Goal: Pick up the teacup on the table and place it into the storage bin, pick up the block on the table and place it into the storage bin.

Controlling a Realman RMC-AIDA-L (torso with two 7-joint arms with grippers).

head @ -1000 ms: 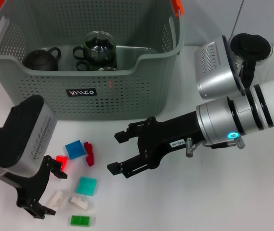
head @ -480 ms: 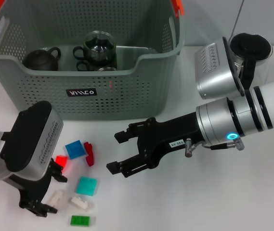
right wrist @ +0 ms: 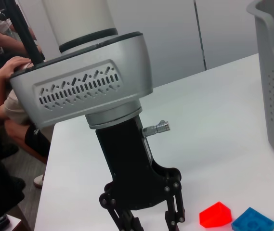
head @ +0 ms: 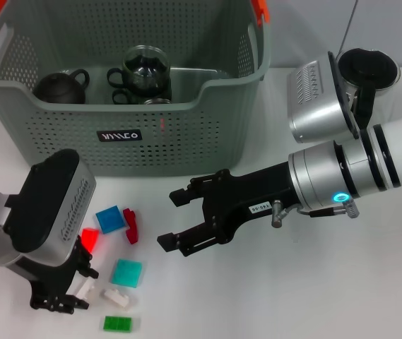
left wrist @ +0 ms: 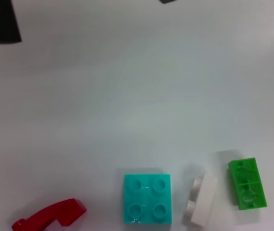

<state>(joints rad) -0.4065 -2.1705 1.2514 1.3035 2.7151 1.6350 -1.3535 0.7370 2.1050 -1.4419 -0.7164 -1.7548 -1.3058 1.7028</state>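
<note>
— Since a second ago, what has shifted on the desk (head: 342, 296)?

— Only the left arm. Its fingers have begun to close, while the left gripper (head: 63, 286) still hangs right over the scattered bricks near the front-left corner. The right gripper (head: 179, 220) has barely moved; it hovers mid-desk, jaws spread and holding nothing.

— And the storage bin (head: 179, 141)?

— It stands at the back of the desk, unmoved. A dark teacup (head: 59, 86) and a glass teacup (head: 144, 69) already sit inside, so I judge the cup half done and a block pick under way.

— Which block?

— Most likely the white brick (head: 83, 288) that the left gripper's fingers straddle; they stand apart, not yet clamped on anything. A second white brick (head: 118, 296) lies just beside it, with the green brick (head: 118, 323) nearer the front edge.

— The others?

— The teal plate (head: 127, 272) sits just beyond the white ones. The blue plate (head: 108, 219), the dark red piece (head: 131, 225) and the bright red block (head: 90, 236) lie farther back, toward the bin, the bright red one touching the wrist housing's outline in the head view.

— Does the left wrist view help?

— It shows the teal, white, green and dark red pieces below, and the fingertips at the top edge.
</note>
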